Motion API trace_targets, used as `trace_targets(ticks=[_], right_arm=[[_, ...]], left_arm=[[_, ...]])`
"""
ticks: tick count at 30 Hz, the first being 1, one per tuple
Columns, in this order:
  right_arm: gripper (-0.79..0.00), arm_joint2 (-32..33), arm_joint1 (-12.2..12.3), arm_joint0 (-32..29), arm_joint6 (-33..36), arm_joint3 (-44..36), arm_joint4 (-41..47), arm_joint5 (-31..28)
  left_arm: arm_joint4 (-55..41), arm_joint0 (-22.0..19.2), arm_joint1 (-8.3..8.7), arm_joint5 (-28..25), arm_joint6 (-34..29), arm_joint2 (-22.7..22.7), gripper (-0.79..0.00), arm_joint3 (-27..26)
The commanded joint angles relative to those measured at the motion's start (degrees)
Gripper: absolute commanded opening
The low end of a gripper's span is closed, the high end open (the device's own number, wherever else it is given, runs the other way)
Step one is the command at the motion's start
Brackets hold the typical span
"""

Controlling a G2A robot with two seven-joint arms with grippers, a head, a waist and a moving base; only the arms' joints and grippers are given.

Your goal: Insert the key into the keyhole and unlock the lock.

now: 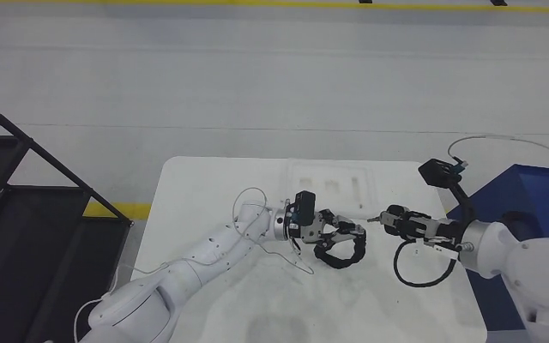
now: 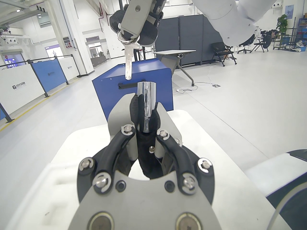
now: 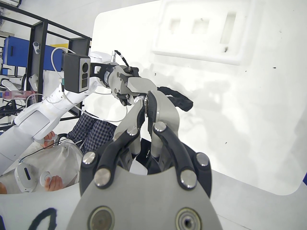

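Note:
My left gripper (image 1: pixel 336 228) (image 2: pixel 145 111) is shut on the lock (image 2: pixel 146 96), a chrome cylinder whose open end points away from the wrist. The lock's black cable loop (image 1: pixel 341 255) (image 3: pixel 180 99) hangs beneath it over the white table (image 1: pixel 206 197). My right gripper (image 1: pixel 383 219) (image 3: pixel 145 104) is shut on the head of the silver key (image 2: pixel 128 60) (image 1: pixel 372 220), which carries a small ring. The key's blade points at the cylinder's end. Its tip is a short gap from the end and a little off to one side. In the right wrist view the key's blade is hidden behind the fingers (image 3: pixel 165 111).
A white foam tray (image 1: pixel 336 183) (image 3: pixel 203 48) with several recesses lies at the table's far side. A blue cabinet (image 1: pixel 515 193) (image 2: pixel 108 89) stands beyond the table's right edge. A black metal rack (image 1: pixel 51 231) stands to the left.

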Motion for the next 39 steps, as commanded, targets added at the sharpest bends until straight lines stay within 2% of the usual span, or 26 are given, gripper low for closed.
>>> trace_targets(ticks=[1, 18, 39], right_arm=[[-0.785, -0.11, 0.07, 0.05, 0.36, 0.00, 0.04, 0.08], [-0.785, -0.50, 0.48, 0.93, 1.70, 0.00, 3.01, -0.37], [-0.785, -2.06, 0.91, 1.30, -0.49, 0.00, 2.46, 0.39]], left_arm=[[0.26, -0.19, -0.18, -0.08, 0.19, 0.09, -0.785, 0.25], [1.56, -1.11, -1.66, 0.85, 1.12, 0.71, -0.785, 2.46], [2.31, -0.95, -1.64, 0.98, 1.25, 0.36, -0.785, 2.00]])
